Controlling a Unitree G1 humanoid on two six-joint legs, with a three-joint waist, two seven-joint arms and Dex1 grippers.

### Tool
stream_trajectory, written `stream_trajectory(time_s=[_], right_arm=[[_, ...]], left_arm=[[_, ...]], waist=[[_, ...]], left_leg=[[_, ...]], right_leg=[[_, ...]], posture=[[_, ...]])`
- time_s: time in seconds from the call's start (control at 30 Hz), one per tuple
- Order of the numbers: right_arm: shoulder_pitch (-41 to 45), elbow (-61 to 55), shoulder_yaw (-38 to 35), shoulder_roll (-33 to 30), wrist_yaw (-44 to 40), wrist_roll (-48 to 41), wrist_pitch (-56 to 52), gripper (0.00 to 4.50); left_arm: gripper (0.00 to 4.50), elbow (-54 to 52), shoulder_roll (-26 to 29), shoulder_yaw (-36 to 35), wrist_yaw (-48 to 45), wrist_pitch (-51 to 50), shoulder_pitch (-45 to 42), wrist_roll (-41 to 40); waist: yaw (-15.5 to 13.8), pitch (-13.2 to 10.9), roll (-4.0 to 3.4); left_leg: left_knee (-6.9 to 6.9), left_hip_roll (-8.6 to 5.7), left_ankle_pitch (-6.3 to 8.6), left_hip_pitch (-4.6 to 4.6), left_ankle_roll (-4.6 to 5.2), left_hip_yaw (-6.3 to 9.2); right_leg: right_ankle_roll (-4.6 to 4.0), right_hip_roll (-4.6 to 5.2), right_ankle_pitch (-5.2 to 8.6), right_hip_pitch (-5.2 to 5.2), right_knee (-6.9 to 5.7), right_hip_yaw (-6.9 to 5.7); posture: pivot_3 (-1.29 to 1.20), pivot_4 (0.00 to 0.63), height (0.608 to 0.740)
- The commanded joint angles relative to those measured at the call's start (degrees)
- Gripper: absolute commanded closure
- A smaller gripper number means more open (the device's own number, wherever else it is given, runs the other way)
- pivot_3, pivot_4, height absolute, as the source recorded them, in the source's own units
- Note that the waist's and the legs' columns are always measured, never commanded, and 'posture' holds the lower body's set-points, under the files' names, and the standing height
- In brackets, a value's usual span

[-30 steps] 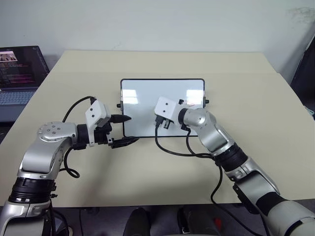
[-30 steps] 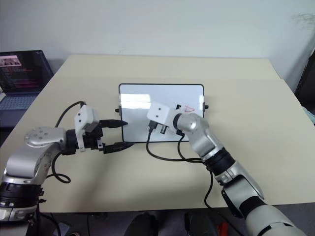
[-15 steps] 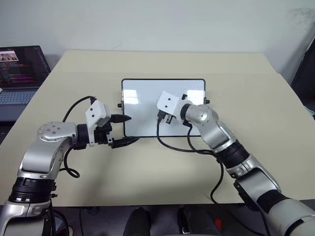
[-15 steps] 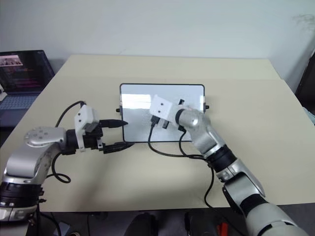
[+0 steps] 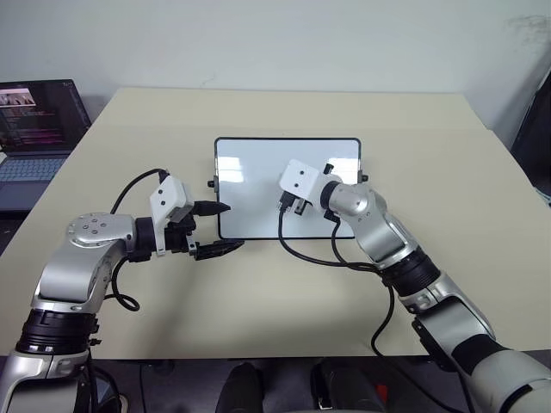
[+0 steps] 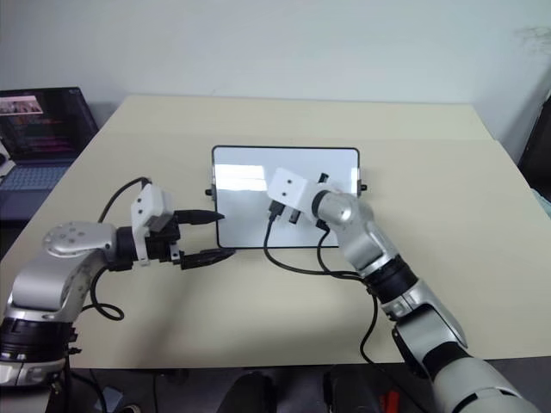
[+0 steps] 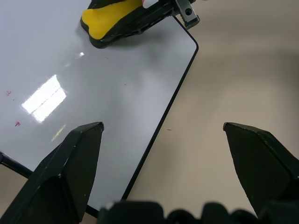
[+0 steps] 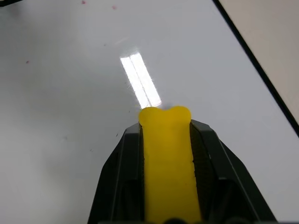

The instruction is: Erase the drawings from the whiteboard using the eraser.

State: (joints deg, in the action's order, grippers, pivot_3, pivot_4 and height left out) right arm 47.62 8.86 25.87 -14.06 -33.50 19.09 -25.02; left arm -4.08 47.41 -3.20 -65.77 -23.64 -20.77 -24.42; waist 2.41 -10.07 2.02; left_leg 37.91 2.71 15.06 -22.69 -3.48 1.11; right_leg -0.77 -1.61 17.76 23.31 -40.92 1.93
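The whiteboard (image 5: pixel 250 185) stands tilted in the middle of the table. My right gripper (image 8: pixel 167 128) is shut on the eraser (image 8: pixel 167 177), a yellow block pinched between its black fingers (image 8: pixel 205 154). Its tip rests on the white surface toward the board's right half. The eraser (image 7: pixel 110 21) also shows from the left wrist view. The drawings are hidden from me; a few tiny red flecks (image 7: pixel 17 123) dot the board. My left gripper (image 5: pixel 231 226) is open at the board's near left corner, with one finger over the board and the other over the table.
A beige table (image 5: pixel 258 301) carries everything. An open laptop (image 5: pixel 34 120) sits off its far left corner. Black cables (image 5: pixel 318 258) loop from my right wrist onto the table just in front of the board. Something dark (image 5: pixel 534 129) stands past the right edge.
My right gripper has slid the eraser a little to the right and farther across the board. The red scribble seen near the board's right side a second ago no longer shows. The left arm stayed still.
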Motion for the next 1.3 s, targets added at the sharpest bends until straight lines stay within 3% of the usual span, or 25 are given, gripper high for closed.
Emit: stream_trajectory(time_s=[0.03, 0.1, 0.27, 0.53, 0.67, 0.83, 1.07, 1.3], right_arm=[[-2.77, -0.96, 1.78, -1.70, -4.84, 0.03, -4.45, 3.51], [-3.22, -1.78, 2.18, -1.80, -5.80, 0.34, -5.09, 3.51], [-0.52, 0.97, -1.26, -0.43, 1.51, 1.82, -2.59, 3.51], [-3.94, -3.23, 0.91, -1.28, -5.12, -0.93, -5.40, 3.51], [-4.92, -7.16, -6.11, 1.56, 0.04, -3.97, -4.92, 3.51], [-11.32, -20.51, -12.99, 2.20, -1.27, -11.23, -10.26, 3.51], [-27.81, -40.41, -19.86, -3.57, -0.31, -14.89, -19.33, 3.51], [-33.97, -44.18, -18.47, -5.03, 3.80, -14.40, -19.63, 3.51]], left_arm=[[0.00, -0.72, 0.05, -0.34, -0.28, 0.54, -1.30, -0.26], [0.00, -0.67, 0.00, -0.24, -0.35, 0.56, -1.38, -0.24], [0.00, -0.53, -0.06, 0.12, -0.82, 0.68, -1.59, -0.34], [0.00, -0.03, -0.73, 0.67, -1.11, 0.94, -2.55, 0.04], [0.00, 0.60, -1.91, 1.06, -0.72, 1.52, -3.93, 0.48], [0.00, 0.20, -2.92, 1.33, -0.77, 1.91, -3.98, 0.59], [0.00, -1.49, -5.26, 2.92, -0.77, 2.53, -4.37, 0.53], [0.00, -0.56, -7.93, 5.31, -0.57, 2.89, -8.28, 1.15]], waist=[[-0.04, 0.01, 0.01], [-0.04, 0.00, 0.01], [0.00, 0.00, 0.00], [-0.25, 0.01, 0.01], [-0.25, 0.00, 0.00], [-0.54, -0.02, -0.02], [-0.77, -0.02, -0.02], [0.00, -0.03, -0.01]], left_leg=[[0.00, 0.00, 0.00, 0.01, 0.00, 0.00], [0.00, 0.00, 0.00, 0.05, 0.00, 0.01], [0.01, -0.02, 0.00, 0.12, 0.00, -0.01], [0.02, -0.01, -0.01, 0.11, 0.01, -0.02], [0.00, -0.01, -0.01, 0.10, 0.01, -0.06], [-0.02, 0.01, 0.00, -0.11, 0.00, -0.01], [-0.12, 0.04, 0.12, -0.28, -0.04, 0.01], [-0.04, -0.11, 0.12, -0.09, -0.04, -0.20]], right_leg=[[0.00, 0.00, 0.00, 0.00, 0.00, 0.00], [0.00, -0.01, 0.00, -0.02, -0.02, -0.01], [0.01, -0.12, 0.00, -0.04, -0.08, 0.01], [0.00, -0.18, -0.01, -0.04, -0.03, 0.02], [-0.02, -0.20, -0.01, -0.03, -0.02, 0.05], [-0.06, -0.21, -0.04, 0.08, 0.05, 0.01], [0.07, -0.17, 0.09, 0.15, 0.32, 0.03], [0.34, -0.22, 0.22, 0.11, 0.11, 0.24]], posture=[[0.00, 0.150, 0.740], [0.00, 0.150, 0.740], [0.00, 0.150, 0.740], [0.00, 0.150, 0.740], [0.00, 0.150, 0.740], [0.00, 0.150, 0.740], [0.00, 0.150, 0.740], [0.00, 0.150, 0.740]])
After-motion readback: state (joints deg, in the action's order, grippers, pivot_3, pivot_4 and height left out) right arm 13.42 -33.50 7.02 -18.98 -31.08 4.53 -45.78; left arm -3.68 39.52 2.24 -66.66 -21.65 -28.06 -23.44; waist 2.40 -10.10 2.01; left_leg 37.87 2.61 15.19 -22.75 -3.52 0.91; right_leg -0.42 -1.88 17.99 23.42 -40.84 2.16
